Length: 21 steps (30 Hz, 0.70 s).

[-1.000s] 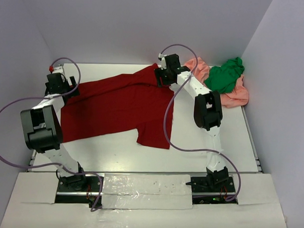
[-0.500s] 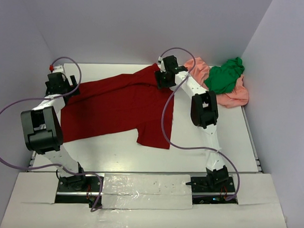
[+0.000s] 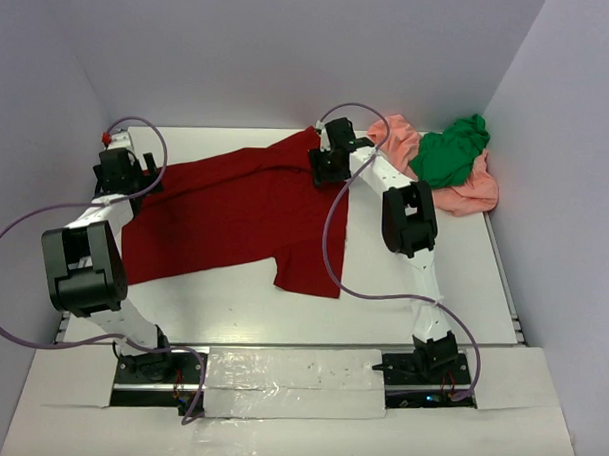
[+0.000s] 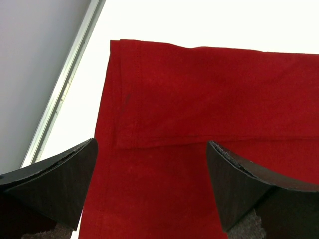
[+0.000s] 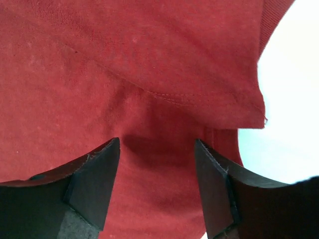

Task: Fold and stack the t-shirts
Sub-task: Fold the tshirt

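Observation:
The dark red t-shirt [image 3: 235, 211] lies spread out across the middle of the table. My left gripper [image 3: 123, 172] hovers over its left edge. In the left wrist view the left gripper [image 4: 152, 149] is open wide, with the folded hem of the red t-shirt [image 4: 199, 89] lying flat below and nothing pinched. My right gripper [image 3: 325, 161] is over the shirt's far right corner. In the right wrist view the right gripper [image 5: 157, 149] is open, its fingers astride a fold of the red t-shirt [image 5: 124, 64]. The green t-shirt [image 3: 452, 153] lies crumpled on the salmon-pink t-shirt [image 3: 468, 194] at the back right.
A metal rail [image 4: 65, 89] marks the table's left edge close beside the left gripper. White table [image 5: 289, 124] shows right of the red cloth. Purple walls enclose the table on the back and both sides. Purple cables loop from both arms.
The right gripper has moved down over the red shirt's far corner. The left arm has barely moved. The shirts lie as before.

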Tool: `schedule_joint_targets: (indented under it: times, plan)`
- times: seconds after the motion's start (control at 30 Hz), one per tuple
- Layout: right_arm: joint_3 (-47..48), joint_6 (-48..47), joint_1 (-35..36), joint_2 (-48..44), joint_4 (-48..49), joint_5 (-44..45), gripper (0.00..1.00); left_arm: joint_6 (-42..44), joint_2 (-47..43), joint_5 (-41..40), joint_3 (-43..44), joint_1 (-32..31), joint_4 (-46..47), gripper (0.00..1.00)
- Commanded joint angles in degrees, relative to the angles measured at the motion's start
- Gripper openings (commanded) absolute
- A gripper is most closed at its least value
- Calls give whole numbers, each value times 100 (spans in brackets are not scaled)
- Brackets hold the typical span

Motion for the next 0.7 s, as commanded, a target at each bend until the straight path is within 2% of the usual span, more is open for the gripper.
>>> schedule_joint_targets:
  times: [0.0,0.17,0.33,0.53,0.67]
  plan:
    - [-222,-82,89,-352,287,66,71,-23,-310,-104,-42,-41,486,99]
    - [-583,-459,238,-581,1112,260,72,-102,-372,-77,-95,-155,619,99]
    - [-91,-679,335,-362,1017,576,70,-129,-425,-226,-174,-322,733,99]
    - [-266,-1030,537,-414,1500,1129,70,-199,-442,-350,-227,-463,856,99]
    - [-294,-1057,625,-371,1633,1087,68,-252,-399,-438,-209,-533,900,99]
